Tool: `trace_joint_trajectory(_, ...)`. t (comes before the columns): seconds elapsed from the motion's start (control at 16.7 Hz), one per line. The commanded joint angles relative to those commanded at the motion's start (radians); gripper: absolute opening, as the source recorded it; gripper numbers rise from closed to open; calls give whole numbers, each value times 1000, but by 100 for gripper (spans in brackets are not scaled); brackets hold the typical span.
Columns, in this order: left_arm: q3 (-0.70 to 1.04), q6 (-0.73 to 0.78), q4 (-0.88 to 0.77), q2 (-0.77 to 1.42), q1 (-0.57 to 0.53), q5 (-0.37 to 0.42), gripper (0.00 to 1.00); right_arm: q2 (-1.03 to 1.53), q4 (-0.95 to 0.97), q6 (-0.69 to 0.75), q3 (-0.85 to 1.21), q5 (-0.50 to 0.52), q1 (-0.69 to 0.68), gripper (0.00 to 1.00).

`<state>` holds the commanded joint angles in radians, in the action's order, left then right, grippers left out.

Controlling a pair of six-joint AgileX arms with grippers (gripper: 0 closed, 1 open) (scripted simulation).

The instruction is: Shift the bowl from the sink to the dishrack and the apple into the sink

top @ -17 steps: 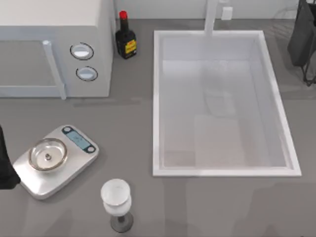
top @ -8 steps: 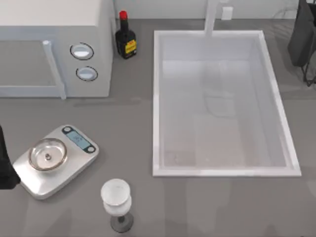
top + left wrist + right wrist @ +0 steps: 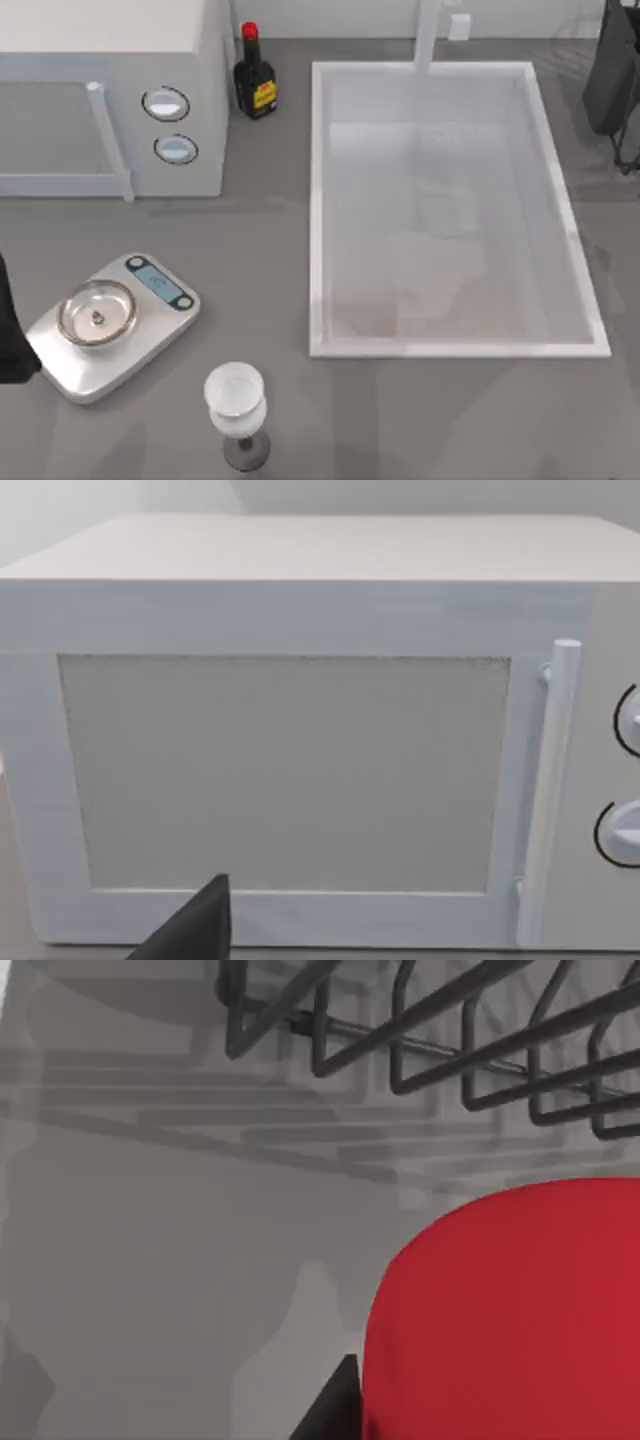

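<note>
The sink (image 3: 315, 210) is a large white basin with a tap (image 3: 428, 35) at its far rim, and nothing lies in it. The bowl sits on the scale. In the right wrist view the red apple (image 3: 510, 1310) looms very close on the grey counter, just in front of the dark wire dishrack (image 3: 420, 1050). A dark part of my right gripper (image 3: 330, 1410) sits right against the apple's side. My left arm (image 3: 8, 330) is parked at the table's left edge, with its gripper (image 3: 195, 930) facing the microwave door.
A white microwave (image 3: 110, 100) fills the far left, with a dark red-capped bottle (image 3: 255, 80) beside it. A steel scale (image 3: 110, 320) and a white goblet (image 3: 236, 410) stand near the front left. Dark wire framing (image 3: 626, 150) shows at the far right edge.
</note>
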<state>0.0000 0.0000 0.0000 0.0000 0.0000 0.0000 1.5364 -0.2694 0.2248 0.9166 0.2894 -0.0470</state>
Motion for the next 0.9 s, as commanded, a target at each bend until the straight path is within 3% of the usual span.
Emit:
trace_joint_trajectory(0.54, 0, 0, 0, 0, 0, 0, 100, 67, 885, -179, -152, 290, -445, 0)
trace_joint_trajectory(0.9, 0, 0, 0, 0, 0, 0, 100, 66, 1144, -243, -207, 385, -599, 0)
